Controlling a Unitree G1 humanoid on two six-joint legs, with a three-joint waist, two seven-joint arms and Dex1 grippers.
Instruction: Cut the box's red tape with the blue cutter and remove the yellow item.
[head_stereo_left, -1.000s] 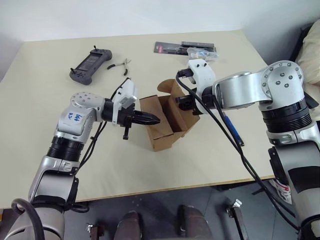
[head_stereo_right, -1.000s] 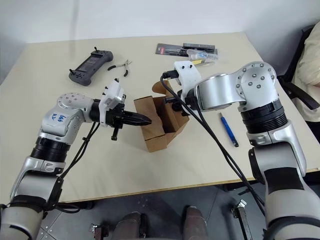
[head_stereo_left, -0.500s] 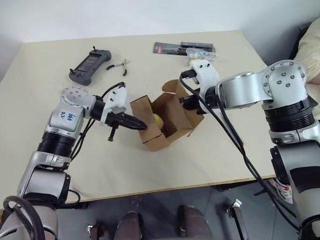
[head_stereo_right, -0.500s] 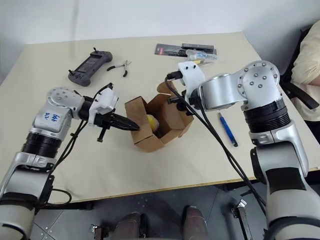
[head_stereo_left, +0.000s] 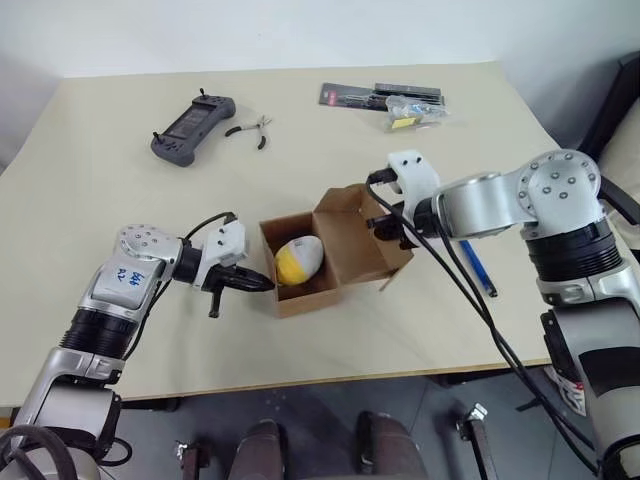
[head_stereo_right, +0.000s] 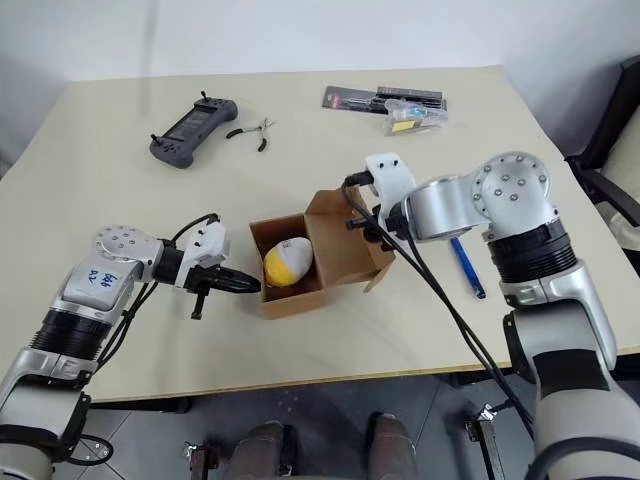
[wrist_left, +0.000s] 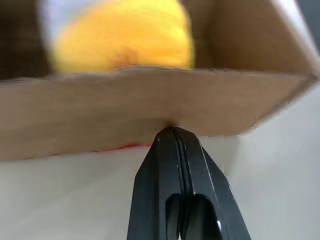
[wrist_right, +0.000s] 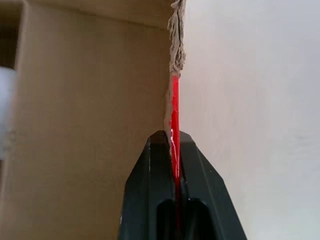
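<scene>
Where it hung tilted before, the box (head_stereo_left: 320, 250) now lies flat, the yellow item (head_stereo_left: 297, 260) exposed.

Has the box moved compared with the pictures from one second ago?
Yes. The box has come down onto the table and now lies open, farther from the black pliers than before, yellow item showing inside.

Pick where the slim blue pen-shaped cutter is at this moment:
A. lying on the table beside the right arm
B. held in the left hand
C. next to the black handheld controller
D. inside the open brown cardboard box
A. The slim blue pen-shaped cutter lies flat on the beige table past the right arm, apart from the open brown cardboard box, which holds the roundish yellow item.
</scene>
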